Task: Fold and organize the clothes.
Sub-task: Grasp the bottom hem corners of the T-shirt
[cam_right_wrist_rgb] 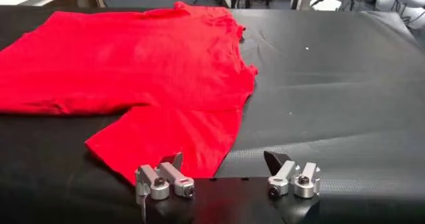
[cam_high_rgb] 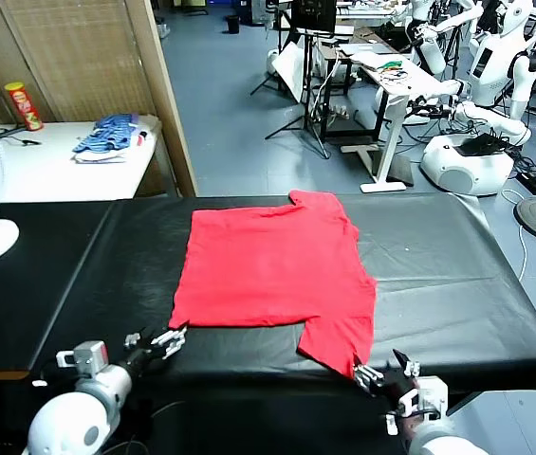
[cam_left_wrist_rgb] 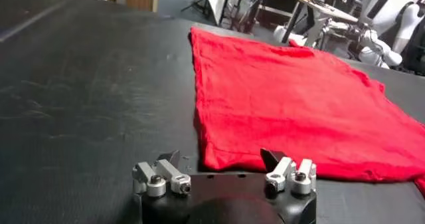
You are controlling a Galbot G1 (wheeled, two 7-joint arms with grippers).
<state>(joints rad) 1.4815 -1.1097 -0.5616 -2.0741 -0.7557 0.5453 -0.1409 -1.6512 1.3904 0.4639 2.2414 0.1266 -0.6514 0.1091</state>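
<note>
One plain red T-shirt (cam_high_rgb: 272, 268) lies flat, one sleeve toward 5 o'clock, between two empty wide-open grippers: left gripper (cam_high_rgb: 167, 339) at 7, right gripper (cam_high_rgb: 384, 371) at 5.

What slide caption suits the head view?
Red T-shirt spread on black table; left gripper and right gripper open at its near edge.

Each arm ends in a rounded, glossy white wrist shell. On top of the left one sits a small grey block. The left gripper (cam_high_rgb: 166, 339) and the right gripper (cam_high_rgb: 384, 372) are built alike: a black housing carries two silver metal finger mounts, each set with dark round screw heads. Short, black, wedge-shaped fingertips (cam_left_wrist_rgb: 271, 157) stand out from the mounts, with a broad gap between each pair.
</note>
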